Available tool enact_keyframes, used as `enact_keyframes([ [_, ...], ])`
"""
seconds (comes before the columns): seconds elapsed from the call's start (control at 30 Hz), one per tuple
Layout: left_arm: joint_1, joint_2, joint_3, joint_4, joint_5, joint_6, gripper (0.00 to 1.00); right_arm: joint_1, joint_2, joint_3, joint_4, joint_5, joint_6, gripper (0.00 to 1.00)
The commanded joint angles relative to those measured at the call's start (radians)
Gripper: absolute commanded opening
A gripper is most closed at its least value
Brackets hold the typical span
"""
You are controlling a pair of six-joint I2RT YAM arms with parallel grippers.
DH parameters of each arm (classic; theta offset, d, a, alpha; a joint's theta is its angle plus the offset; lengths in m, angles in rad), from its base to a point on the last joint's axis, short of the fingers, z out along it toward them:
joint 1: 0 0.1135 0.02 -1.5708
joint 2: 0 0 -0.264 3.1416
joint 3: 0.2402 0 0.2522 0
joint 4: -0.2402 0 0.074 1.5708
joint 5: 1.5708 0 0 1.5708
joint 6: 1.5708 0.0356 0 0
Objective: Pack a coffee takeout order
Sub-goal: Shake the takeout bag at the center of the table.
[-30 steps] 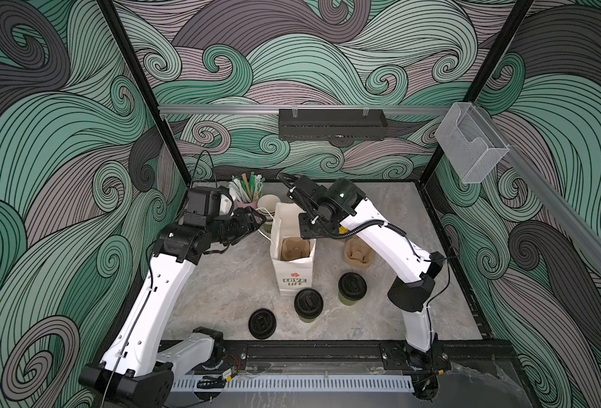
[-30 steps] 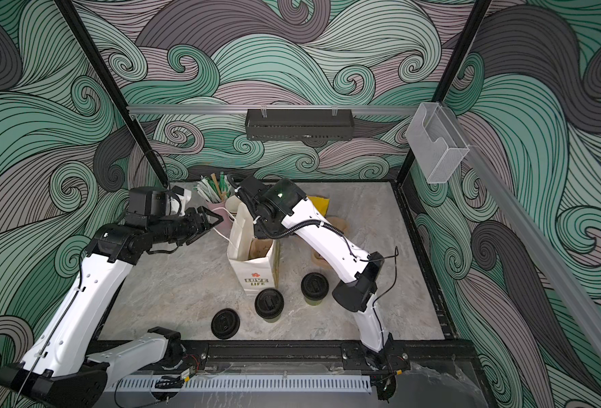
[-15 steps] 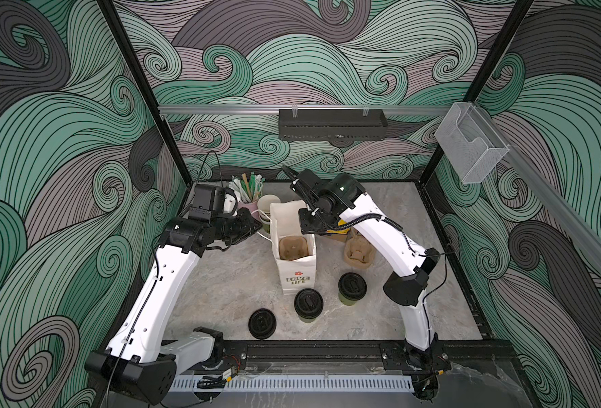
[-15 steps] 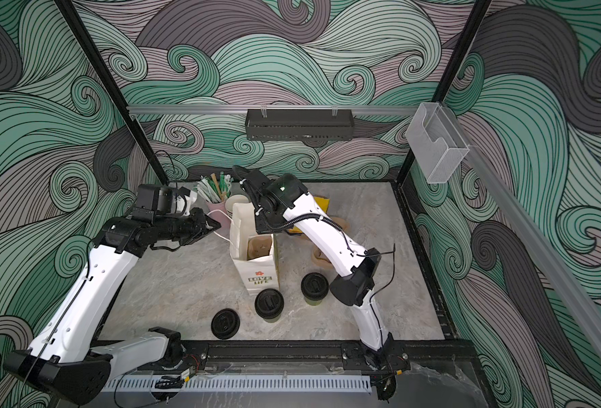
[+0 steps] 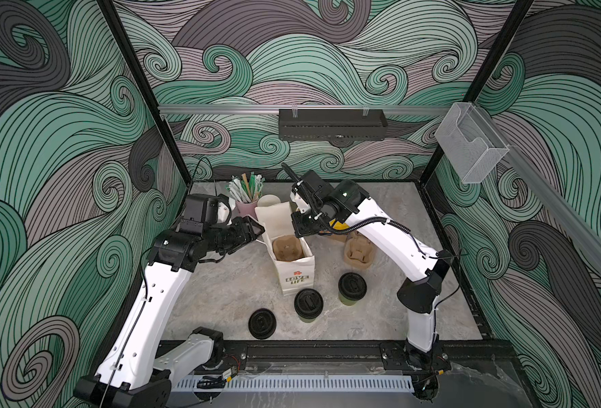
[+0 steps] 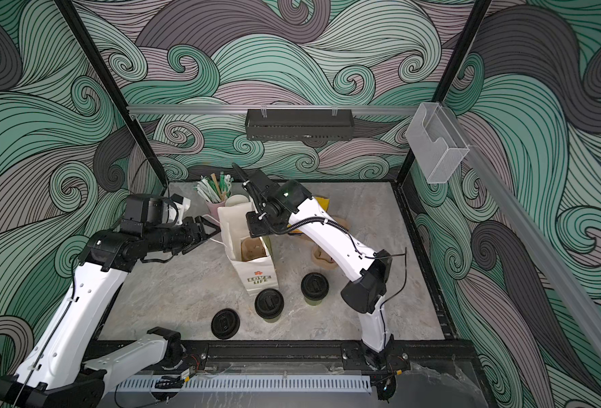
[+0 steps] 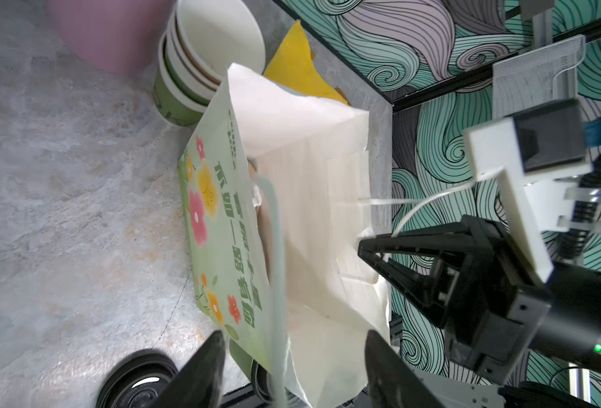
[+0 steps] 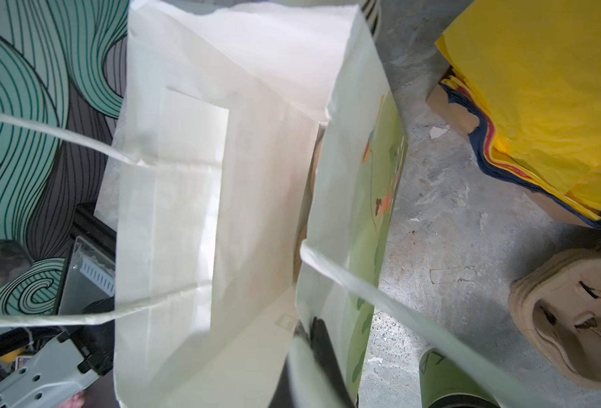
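Flower-printed white paper bag (image 5: 293,272) standing open mid-table with a brown pulp cup tray (image 5: 287,249) inside. The right gripper (image 7: 362,244) is pinched closed on the bag's rim on its own side; the left gripper (image 7: 293,335) has its fingers spread wide either side of the opposite wall and handle, not closed on either. Lidded olive-green paper cup (image 5: 308,303) and its twin (image 5: 352,286) stand in front of the bag beside a loose round black plastic lid (image 5: 262,323); stacked open cups (image 7: 203,53) and folded yellow paper napkins (image 8: 539,106) lie behind.
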Motion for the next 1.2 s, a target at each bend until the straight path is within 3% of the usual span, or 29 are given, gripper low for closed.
enact_keyframes([
  [0.0, 0.004, 0.007, 0.059, -0.134, -0.049, -0.024, 0.67, 0.0, 0.016, 0.035, 0.047, -0.079, -0.068, 0.0],
  [0.13, 0.006, 0.036, 0.089, -0.227, -0.11, -0.023, 0.65, 0.0, 0.027, 0.068, 0.055, -0.101, -0.103, 0.0],
  [0.47, 0.01, 0.012, 0.062, -0.292, -0.109, -0.024, 0.26, 0.0, -0.014, -0.019, 0.18, -0.151, -0.191, 0.0],
  [0.7, 0.009, -0.034, -0.019, -0.249, -0.02, -0.069, 0.14, 0.0, -0.121, -0.21, 0.351, -0.182, -0.211, 0.0],
  [1.0, 0.01, -0.085, -0.035, -0.246, -0.06, -0.114, 0.01, 0.001, -0.217, -0.341, 0.45, -0.169, -0.256, 0.0],
  [1.17, 0.009, -0.099, -0.089, -0.185, -0.032, -0.144, 0.0, 0.006, -0.268, -0.423, 0.522, -0.154, -0.28, 0.0],
])
